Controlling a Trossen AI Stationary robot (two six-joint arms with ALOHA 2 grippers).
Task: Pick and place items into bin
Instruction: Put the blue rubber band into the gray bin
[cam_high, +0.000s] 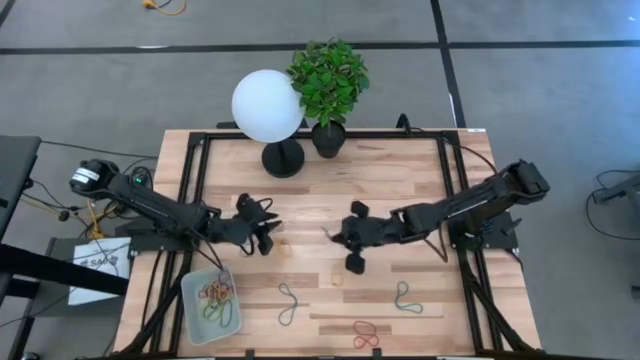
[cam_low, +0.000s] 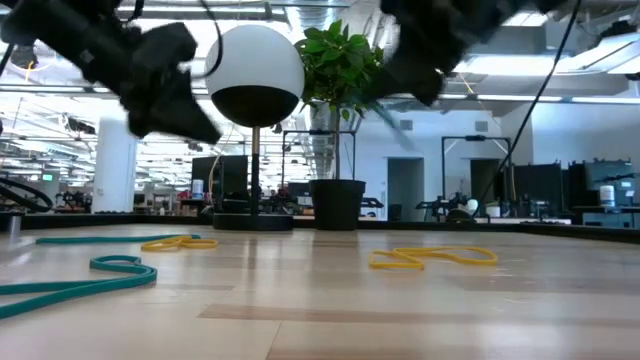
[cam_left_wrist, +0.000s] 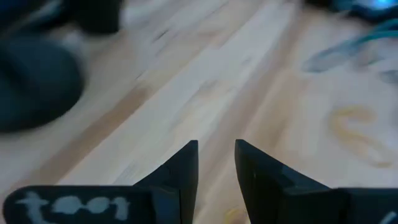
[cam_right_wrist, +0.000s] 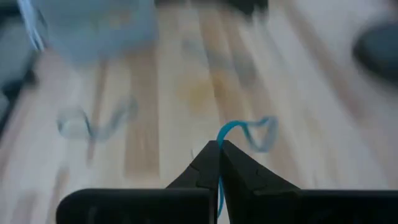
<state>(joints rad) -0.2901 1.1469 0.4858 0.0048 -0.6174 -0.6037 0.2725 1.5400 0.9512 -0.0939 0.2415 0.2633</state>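
Right gripper (cam_right_wrist: 219, 149) is pinched shut on a thin teal band (cam_right_wrist: 239, 129), the floppy loop poking out past the dark fingertips and blurred at its far end. In the overhead shot that gripper (cam_high: 335, 237) sits above the middle of the wooden table (cam_high: 400, 175). The left gripper (cam_left_wrist: 216, 152) has its two wedge-shaped fingers a narrow gap apart with nothing between them, and it hangs over bare planks just beyond the bin (cam_high: 211, 304).

The bin is a shallow, see-through plastic tray with rounded corners, near the table's front left corner, with a tangle of bands (cam_high: 217, 293) in red, orange and green inside it. Still loose on the wood: a dark green loop (cam_high: 289, 300) near the front middle, another green one (cam_high: 405, 298) to its right, and a red-orange one (cam_high: 366, 333) at the front edge between them. Low down you can see flat yellow bands (cam_low: 432, 258) and a teal one (cam_low: 110, 266) lying limp on the planks.

At the back stand a smooth white globe lamp (cam_high: 267, 106) and a leafy potted plant (cam_high: 328, 80).
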